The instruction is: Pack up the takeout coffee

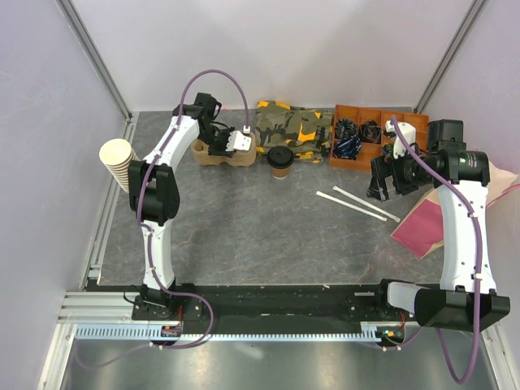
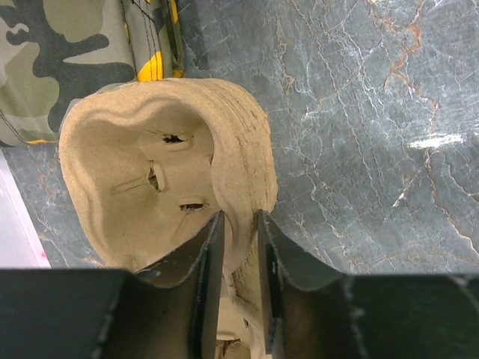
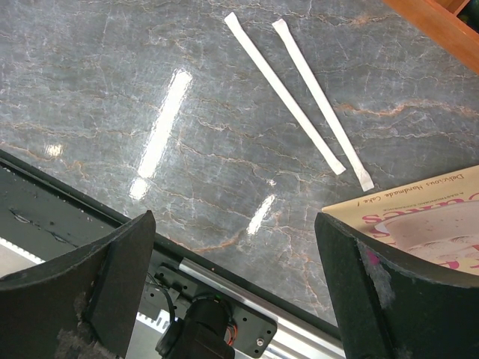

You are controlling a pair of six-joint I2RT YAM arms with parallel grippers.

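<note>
Standing upright on the worktop [image 1: 244, 236], the coffee cup [image 1: 280, 161] has its black lid facing up and its long axis vertical; any print on its tan side is too small to read. It sits just right of the pulp cup carrier [image 1: 210, 153] and in front of the camouflage bag [image 1: 292, 123], close to the left jaws but not touched by them. Those left jaws are nearly closed, pinching the carrier's wall between them, and the left wrist view shows it plainly. Over on the other side, the right jaws are spread wide with nothing between them, hovering above the worktop near two wrapped straws [image 3: 299, 97] and well apart from the cup. Beside them lies a paper bag [image 3: 426, 224] whose small script seems to read "Delicious Handmade Cake"; the bigger lettering is cut off.
</note>
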